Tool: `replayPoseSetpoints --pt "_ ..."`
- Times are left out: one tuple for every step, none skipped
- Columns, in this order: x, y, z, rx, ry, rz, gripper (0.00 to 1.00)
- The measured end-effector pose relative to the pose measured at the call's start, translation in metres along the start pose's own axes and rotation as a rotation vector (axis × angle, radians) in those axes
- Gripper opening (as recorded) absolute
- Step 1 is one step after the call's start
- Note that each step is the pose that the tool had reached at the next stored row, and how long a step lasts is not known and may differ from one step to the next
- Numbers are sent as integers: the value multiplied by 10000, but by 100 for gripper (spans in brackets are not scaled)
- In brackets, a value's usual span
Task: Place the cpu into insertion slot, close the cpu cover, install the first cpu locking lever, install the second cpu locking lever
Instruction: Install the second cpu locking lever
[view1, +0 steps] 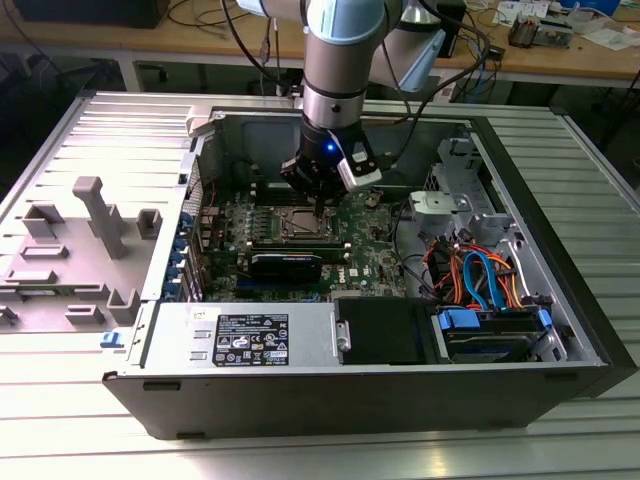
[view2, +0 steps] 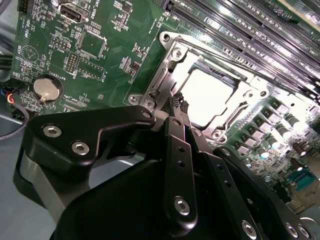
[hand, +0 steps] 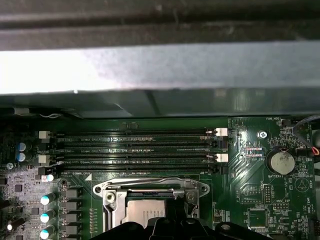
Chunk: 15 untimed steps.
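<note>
The cpu (view2: 212, 95) lies flat in the insertion slot (view2: 220, 67), and its pale metal top shines bright in the second wrist view. The cpu cover (view2: 172, 67) lies down over it as a silver frame, and the chip shows through the square cut-out. In the first wrist view the cover's hinge edge (hand: 150, 189) sits just beside the rows of long black memory slots (hand: 135, 150), which are at 12 o'clock from the socket there.

The gripper (view2: 179, 106) has its two black fingers (view2: 176, 135) pressed close together, with no visible gap, and the tips are at the rim of the cover on the right side in the exterior view. I cannot tell if a thin lever is caught between them. In the exterior view the gripper (view1: 318, 200) stands nearly upright over the socket (view1: 298, 224), in the middle of the green motherboard (view1: 375, 245).

A round coin battery (view2: 46, 88) sits on the board, at about 9 o'clock from the socket in the second wrist view. In the exterior view the open computer case (view1: 560, 345) lies on a ribbed metal table (view1: 60, 420); a grey power supply (view1: 250, 335) is at 6 o'clock from the socket, and a bundle of orange and blue cables (view1: 480, 275) is at about 4 o'clock. A grey plastic holder (view1: 95, 215) stands at 9 o'clock, right beside the case.
</note>
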<state>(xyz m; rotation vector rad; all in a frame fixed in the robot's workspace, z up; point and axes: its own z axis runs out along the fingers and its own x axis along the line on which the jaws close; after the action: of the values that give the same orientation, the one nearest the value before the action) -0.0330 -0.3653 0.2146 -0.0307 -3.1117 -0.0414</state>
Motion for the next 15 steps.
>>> replayPoseSetpoints --pt "0 -3 1 0 0 -34 11" --pt "0 -3 1 3 2 -89 11" --pt "0 -4 0 7 6 -190 11" --pt "0 -4 1 12 10 -336 11" --pt "0 -4 1 16 13 -472 11" --pt "0 -4 1 19 16 -571 11" --pt "0 -4 2 20 17 -620 11" --pt "0 -4 2 20 18 -649 11" --pt "0 -4 0 20 18 -682 11" --pt "0 -3 -16 20 18 -687 11" --pt "1 -3 -39 21 19 -687 11" --pt "1 -2 -50 22 19 -687 11" --pt "2 -2 -60 23 19 -687 11" --pt "2 -2 -77 23 19 -687 11" --pt "2 -1 -90 23 19 -687 11"
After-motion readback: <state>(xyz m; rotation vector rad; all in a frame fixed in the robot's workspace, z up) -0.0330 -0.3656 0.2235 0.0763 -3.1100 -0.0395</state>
